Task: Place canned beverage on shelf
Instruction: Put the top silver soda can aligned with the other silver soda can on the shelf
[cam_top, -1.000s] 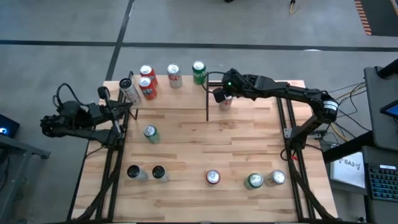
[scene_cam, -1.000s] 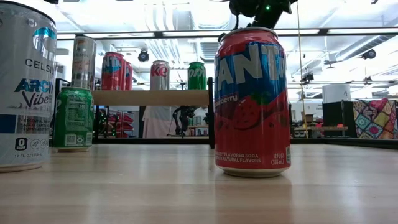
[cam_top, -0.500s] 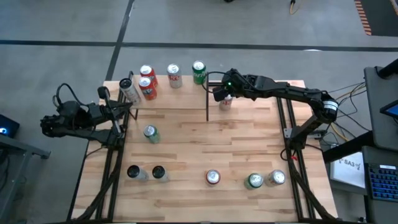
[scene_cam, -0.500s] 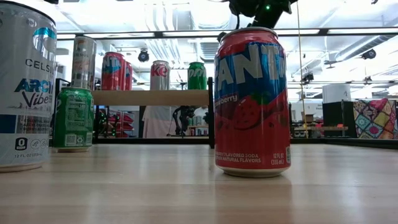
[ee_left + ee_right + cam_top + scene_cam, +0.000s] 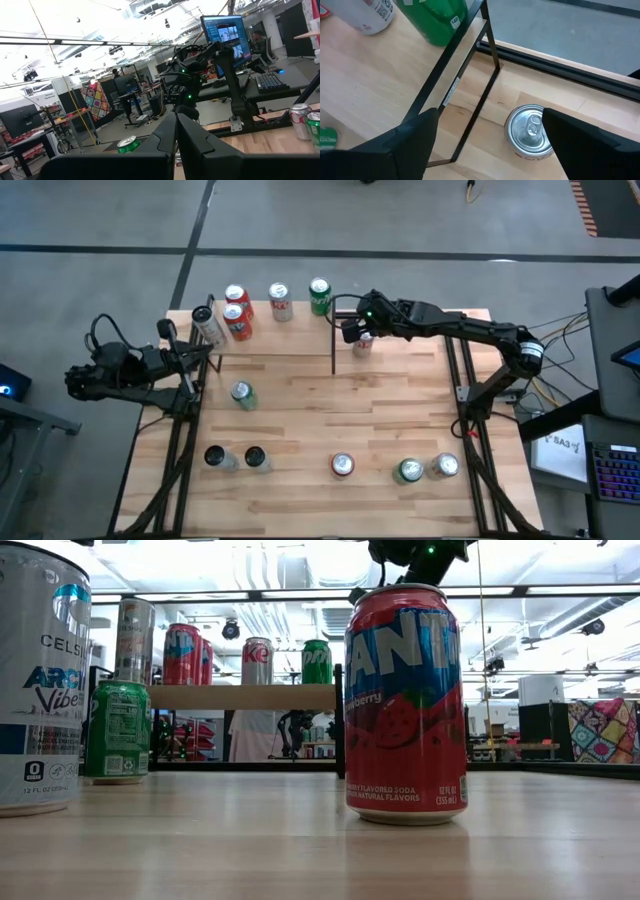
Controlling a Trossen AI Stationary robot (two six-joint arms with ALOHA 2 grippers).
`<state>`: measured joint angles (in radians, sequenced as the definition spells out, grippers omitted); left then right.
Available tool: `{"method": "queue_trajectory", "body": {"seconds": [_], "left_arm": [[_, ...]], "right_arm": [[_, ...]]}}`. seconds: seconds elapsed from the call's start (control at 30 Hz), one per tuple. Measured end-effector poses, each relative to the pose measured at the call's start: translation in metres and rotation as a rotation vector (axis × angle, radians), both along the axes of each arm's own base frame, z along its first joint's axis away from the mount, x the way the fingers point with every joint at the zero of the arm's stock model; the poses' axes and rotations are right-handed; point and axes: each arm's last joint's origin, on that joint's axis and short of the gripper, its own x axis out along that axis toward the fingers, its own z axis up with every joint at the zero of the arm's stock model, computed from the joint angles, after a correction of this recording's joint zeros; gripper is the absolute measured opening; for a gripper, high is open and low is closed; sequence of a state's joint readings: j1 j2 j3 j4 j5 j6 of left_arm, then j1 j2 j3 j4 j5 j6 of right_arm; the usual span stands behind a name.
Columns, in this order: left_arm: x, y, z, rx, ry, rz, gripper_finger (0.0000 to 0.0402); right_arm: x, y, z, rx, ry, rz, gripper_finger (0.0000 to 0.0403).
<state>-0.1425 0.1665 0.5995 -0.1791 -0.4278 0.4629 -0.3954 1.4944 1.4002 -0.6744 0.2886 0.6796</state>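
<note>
Beside the shelf (image 5: 270,330), right tool (image 5: 357,332) gapes wide above a can (image 5: 529,129), holding nothing.

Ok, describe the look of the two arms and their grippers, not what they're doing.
Both arms are dark, black jointed links. The right arm shows a small green light near its wrist, a pale ring at one joint and cables trailing off the table edge. The left arm has a looping black cable. Right gripper fingers are broad, matte black wedges; left gripper fingers are the same, tapering.

Bright, even overhead light; glaring ceiling in low view; soft shadows.
</note>
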Motion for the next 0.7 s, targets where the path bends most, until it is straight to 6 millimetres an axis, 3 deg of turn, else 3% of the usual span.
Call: {"method": "queue_trajectory", "body": {"seconds": [0.4, 0.7], "left_arm": [[0.0, 0.0, 0.0, 0.0, 0.0, 0.0, 0.0], [0.0, 0.0, 0.0, 0.0, 0.0, 0.0, 0.0]], "right_arm": [[0.0, -0.001, -0.006, -0.014, 0.027, -0.031, 0.0347], [0.012, -0.009, -0.036, 0.013, 0.131, -0.075, 0.0348]]}}
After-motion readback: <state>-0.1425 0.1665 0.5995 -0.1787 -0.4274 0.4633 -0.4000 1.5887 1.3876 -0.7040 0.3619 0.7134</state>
